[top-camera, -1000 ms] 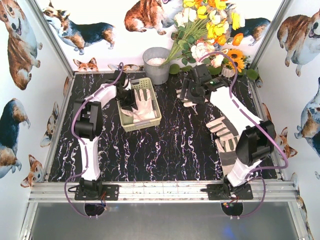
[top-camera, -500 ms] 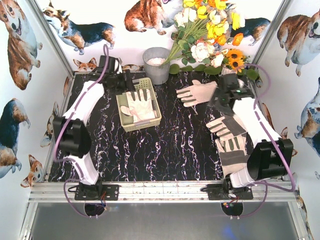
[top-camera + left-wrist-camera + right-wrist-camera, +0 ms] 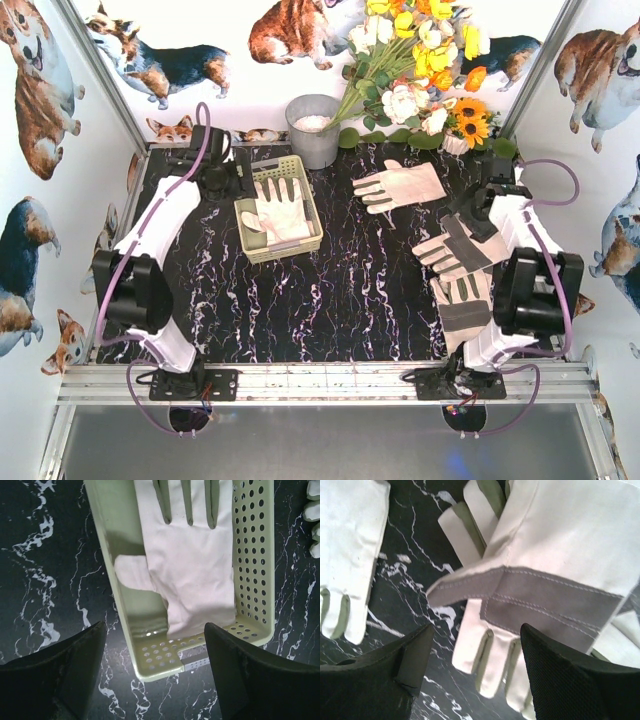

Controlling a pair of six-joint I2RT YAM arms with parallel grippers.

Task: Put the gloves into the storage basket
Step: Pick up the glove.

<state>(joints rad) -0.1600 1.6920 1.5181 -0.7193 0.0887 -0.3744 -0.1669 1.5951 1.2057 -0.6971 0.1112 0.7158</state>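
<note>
The pale yellow-green storage basket [image 3: 283,252] stands at the back left with one cream-white glove [image 3: 283,208] lying flat inside it; both also show in the left wrist view, the basket [image 3: 252,555] and the glove [image 3: 192,575]. My left gripper [image 3: 236,183] is open and empty, just off the basket's far-left corner [image 3: 155,680]. A second glove [image 3: 402,185] lies on the table at back centre. Two or three gloves with grey patches [image 3: 460,255] are piled at the right. My right gripper [image 3: 478,213] hangs open and empty above the top one [image 3: 555,600].
A grey metal bucket [image 3: 314,130] stands behind the basket, and a bunch of flowers [image 3: 420,60] leans over the back right. Printed walls enclose the black marble table [image 3: 350,290]. The back-centre glove's fingers show at the edge of the left wrist view [image 3: 314,525].
My left gripper pulled back out of the basket to its far-left corner, leaving the glove inside. My right arm swung from back centre to the right, over the piled gloves.
</note>
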